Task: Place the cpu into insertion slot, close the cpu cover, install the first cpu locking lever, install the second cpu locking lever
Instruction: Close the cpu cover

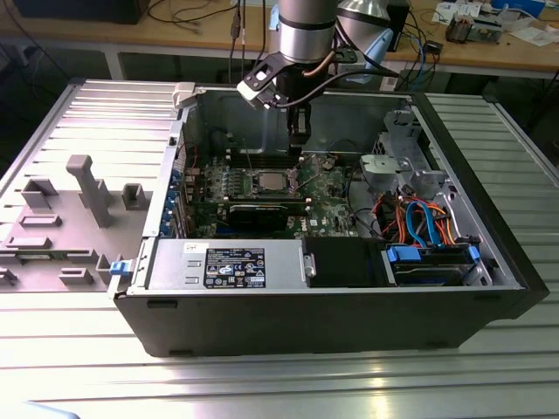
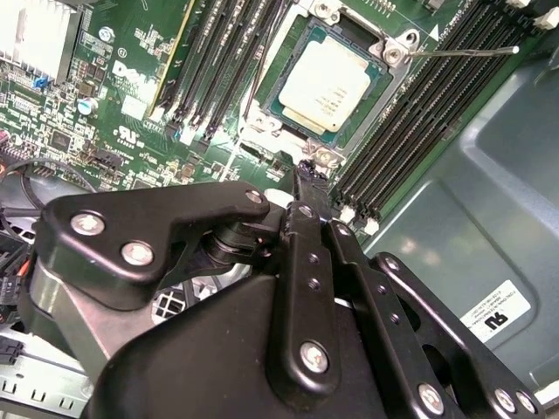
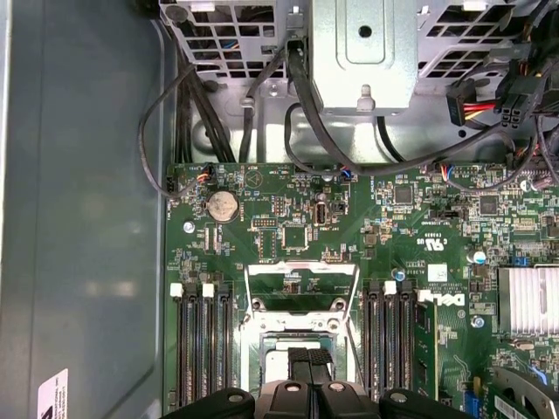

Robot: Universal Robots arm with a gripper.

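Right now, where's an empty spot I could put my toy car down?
The ribbed metal table in front of the computer case is bare. Inside, a bare but upright case wall borders the memory slots. Crowded: among the cables and around the gripper.

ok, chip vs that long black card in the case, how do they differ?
The chip is small, square, silver-topped; the card is long and black. The chip lies flat; the card stands on edge. Both sit on the green board.
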